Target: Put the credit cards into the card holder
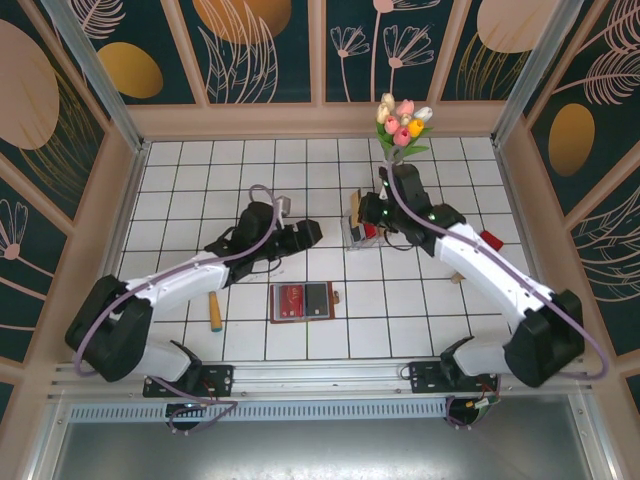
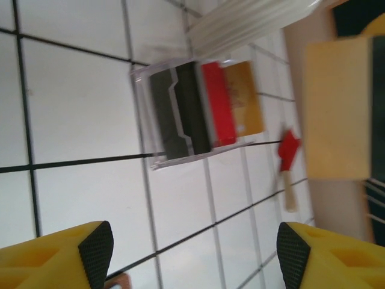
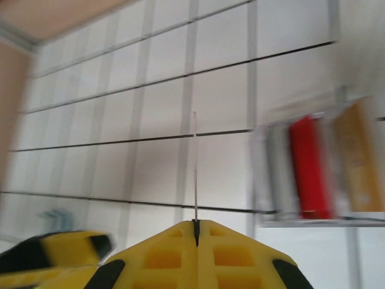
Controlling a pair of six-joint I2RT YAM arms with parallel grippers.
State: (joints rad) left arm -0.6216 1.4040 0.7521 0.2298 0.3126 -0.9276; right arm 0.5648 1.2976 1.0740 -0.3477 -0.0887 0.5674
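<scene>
Yellow right gripper (image 3: 196, 225) pinches a credit card (image 3: 194, 162) edge-on

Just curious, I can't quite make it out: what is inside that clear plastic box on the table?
The clear plastic box holds credit cards packed side by side: dark grey, black, red and gold. They overlap, which hides most of each face and anything beneath.

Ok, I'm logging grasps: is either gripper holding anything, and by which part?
The right gripper pinches a credit card, seen edge-on, by its near end. The left gripper is open, holding nothing.
</scene>
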